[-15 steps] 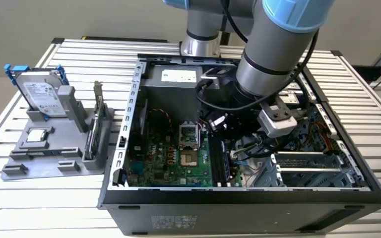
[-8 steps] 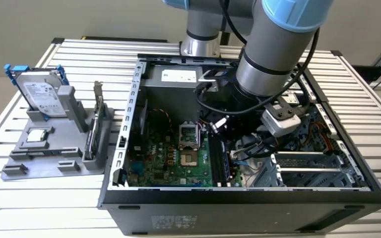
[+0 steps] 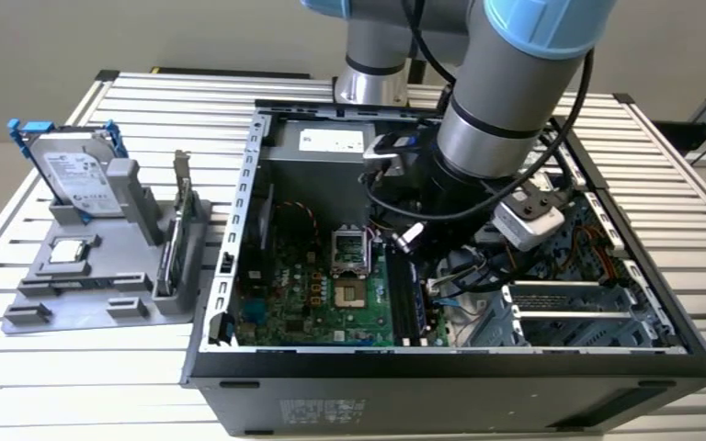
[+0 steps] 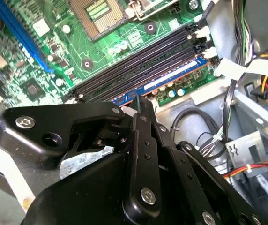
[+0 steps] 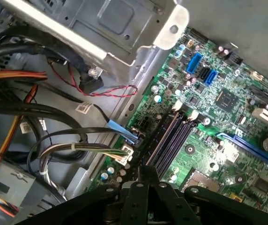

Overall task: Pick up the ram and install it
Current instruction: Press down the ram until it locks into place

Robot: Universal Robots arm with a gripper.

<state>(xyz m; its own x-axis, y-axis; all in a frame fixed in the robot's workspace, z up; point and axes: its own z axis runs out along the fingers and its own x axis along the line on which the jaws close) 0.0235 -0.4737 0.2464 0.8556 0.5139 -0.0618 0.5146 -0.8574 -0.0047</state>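
Ram, blue-green narrow stick (image 4: 164, 79), seated in a black motherboard slot (image 4: 138, 63).
Black gripper (image 4: 141, 105) touches its end, fingers pressed together around it.

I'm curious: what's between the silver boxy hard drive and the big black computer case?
In the exterior view, a thin upright card with a silver bracket.

1. One robot arm (image 3: 500, 101) reaches into one open computer case (image 3: 451, 367).
2. One green motherboard (image 3: 310, 308) lies inside the case.
3. Four long memory slots (image 4: 143, 65) sit side by side in the second wrist view.
4. One hard drive (image 3: 77, 175) stands on one grey holder (image 3: 77, 303).
5. One counter (image 3: 71, 386).
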